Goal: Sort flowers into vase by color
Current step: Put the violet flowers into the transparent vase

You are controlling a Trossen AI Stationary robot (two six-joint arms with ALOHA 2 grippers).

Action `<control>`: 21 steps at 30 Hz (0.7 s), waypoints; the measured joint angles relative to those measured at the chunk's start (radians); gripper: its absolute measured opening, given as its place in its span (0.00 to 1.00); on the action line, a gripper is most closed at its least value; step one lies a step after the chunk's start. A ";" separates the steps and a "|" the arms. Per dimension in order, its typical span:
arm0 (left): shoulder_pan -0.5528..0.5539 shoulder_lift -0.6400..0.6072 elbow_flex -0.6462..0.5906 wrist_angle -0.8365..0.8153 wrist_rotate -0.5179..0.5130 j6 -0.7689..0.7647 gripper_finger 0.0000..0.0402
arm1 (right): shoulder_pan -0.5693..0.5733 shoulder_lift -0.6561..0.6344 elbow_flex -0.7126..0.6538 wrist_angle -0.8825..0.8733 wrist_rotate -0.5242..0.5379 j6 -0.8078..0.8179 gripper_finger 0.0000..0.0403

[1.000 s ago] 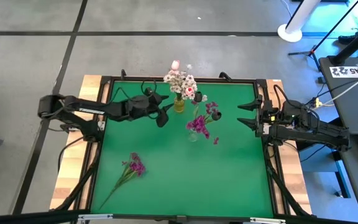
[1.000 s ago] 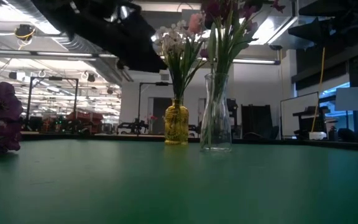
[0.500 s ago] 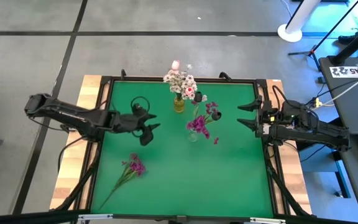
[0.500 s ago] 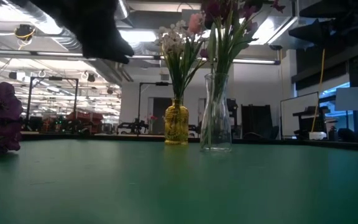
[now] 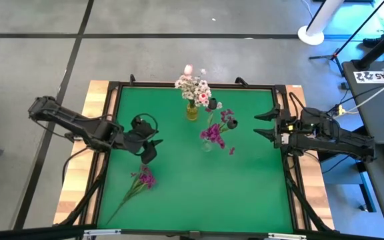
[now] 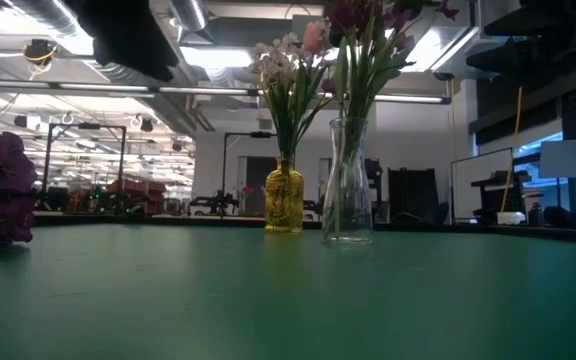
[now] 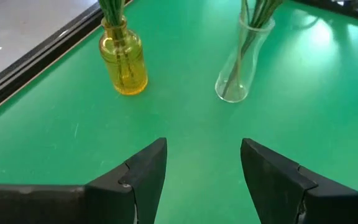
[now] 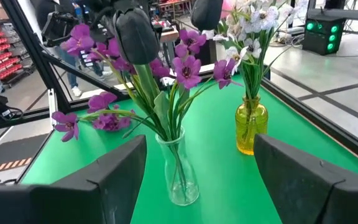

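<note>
L gripper [image 5: 148,151] open, magenta sprig [image 5: 143,177] prob. near

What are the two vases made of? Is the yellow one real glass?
The clear vase looks like plain glass: you see the green stems right through it. The yellow vase looks like amber-tinted glass with a shiny finish, since stems show through it too. Clear plastic could look the same, so I cannot be sure.

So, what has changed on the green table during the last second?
The left pincer, open and empty, drew back from the yellow glass vase toward the loose purple flower sprig lying on the table. Both vases, their flowers, the sprig and the open right pincer stayed where they were.
</note>
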 joint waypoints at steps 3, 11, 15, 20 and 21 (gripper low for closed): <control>-0.020 0.000 0.028 -0.053 -0.004 -0.018 0.50 | 0.000 0.000 0.000 -0.002 0.000 0.003 0.74; -0.088 0.003 0.106 -0.342 0.117 -0.231 0.50 | 0.001 0.000 0.000 -0.007 0.000 0.007 0.74; -0.149 0.027 0.132 -0.507 0.258 -0.383 0.50 | 0.001 0.000 0.000 -0.005 0.009 0.006 0.74; -0.238 0.099 0.133 -0.587 0.455 -0.535 0.50 | 0.001 0.000 0.000 -0.006 0.028 0.005 0.74; -0.260 0.118 0.133 -0.588 0.492 -0.561 0.50 | 0.001 0.000 0.000 -0.006 0.035 0.004 0.74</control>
